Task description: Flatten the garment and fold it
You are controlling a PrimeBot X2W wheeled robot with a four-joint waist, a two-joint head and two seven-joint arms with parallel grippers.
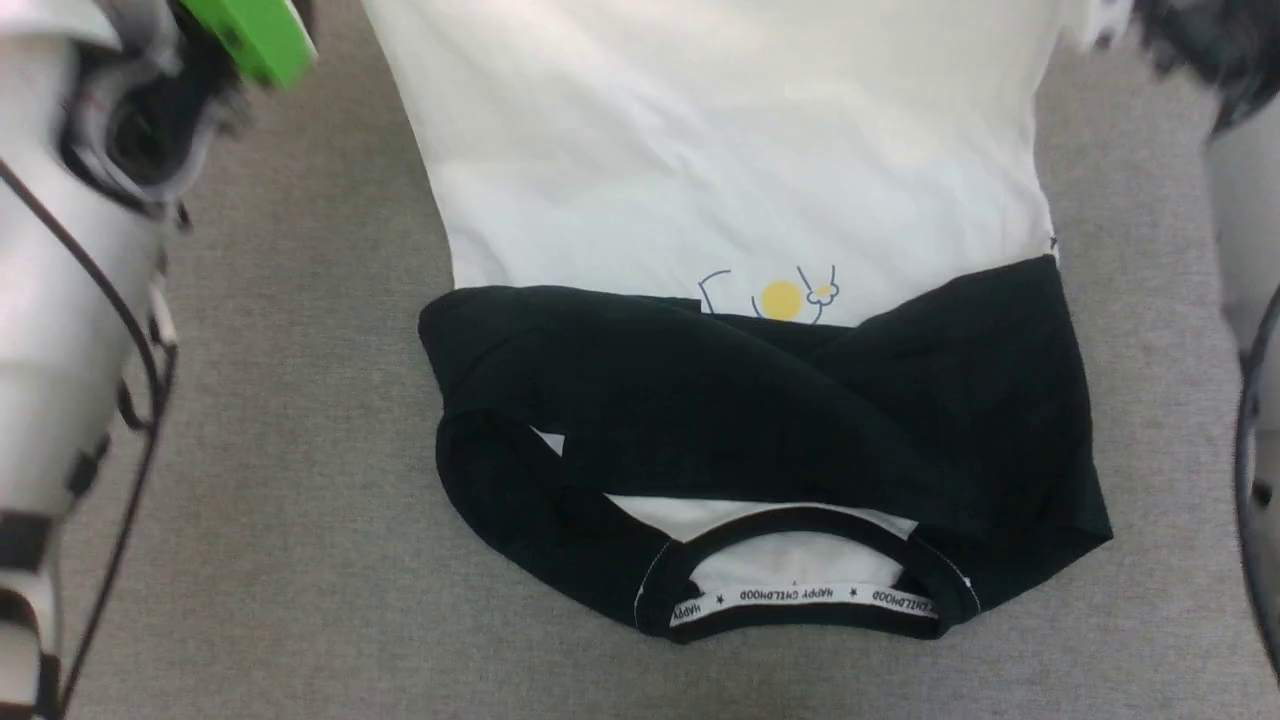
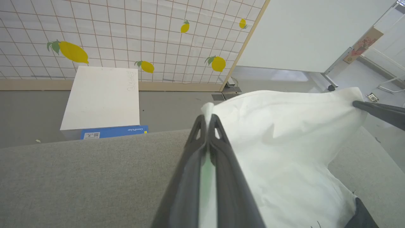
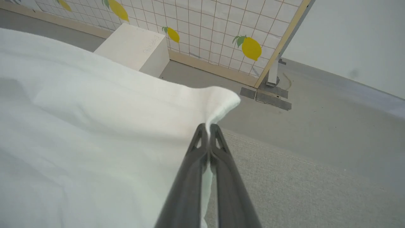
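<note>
The garment (image 1: pixel 720 170) lies on the grey table with its collar toward me. Both black sleeves (image 1: pixel 760 420) are folded across the chest, half covering the small yellow print (image 1: pixel 780 298). Its white lower part rises off the table toward the top of the head view. My left gripper (image 2: pixel 207 118) is shut on one hem corner of the garment (image 2: pixel 284 152). My right gripper (image 3: pixel 207 128) is shut on the other hem corner (image 3: pixel 221 101), and its dark fingers (image 2: pixel 379 112) also show at the right of the left wrist view. Between the two corners the hem hangs stretched in the air.
The grey table top (image 1: pixel 300 420) extends on both sides of the garment. My pale forearms stand at the left (image 1: pixel 70 300) and right edges of the head view. Beyond the table's far edge sit a white box (image 2: pixel 101 98), a lemon-patterned tiled panel (image 2: pixel 142 38) and the floor.
</note>
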